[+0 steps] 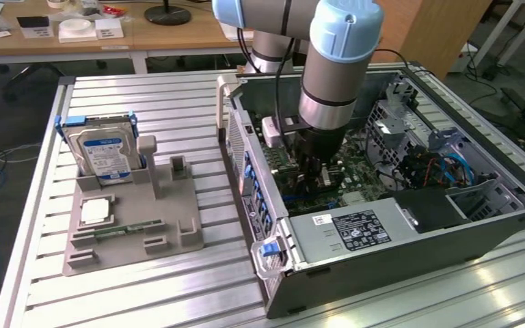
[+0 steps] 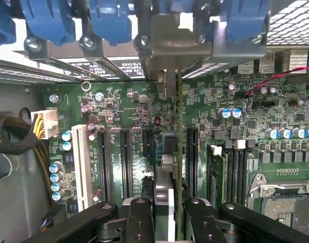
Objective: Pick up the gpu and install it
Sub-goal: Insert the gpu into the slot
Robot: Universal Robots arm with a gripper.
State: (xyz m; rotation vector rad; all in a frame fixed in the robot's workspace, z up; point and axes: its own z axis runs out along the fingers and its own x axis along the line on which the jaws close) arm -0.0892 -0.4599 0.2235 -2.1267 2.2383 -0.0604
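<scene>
My gripper [image 2: 170, 215] was pinching the gpu [image 2: 178, 152] edge-on, inside the open computer case [image 1: 409, 239]; the card stood upright over the motherboard [image 2: 129, 111], its bracket against the rear slot openings.

Inside the computer case [image 1: 481, 239], blue latches [image 2: 108, 20] and slots [image 2: 126, 162] crowd the gpu [image 2: 179, 167]

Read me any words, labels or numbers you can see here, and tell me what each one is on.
None can be read.
Hard drive label: print too small.
Power supply label: blurred.
White sticker beside it: blurred.
Motherboard markings: too small.
Desk cards: unreadable.
</scene>
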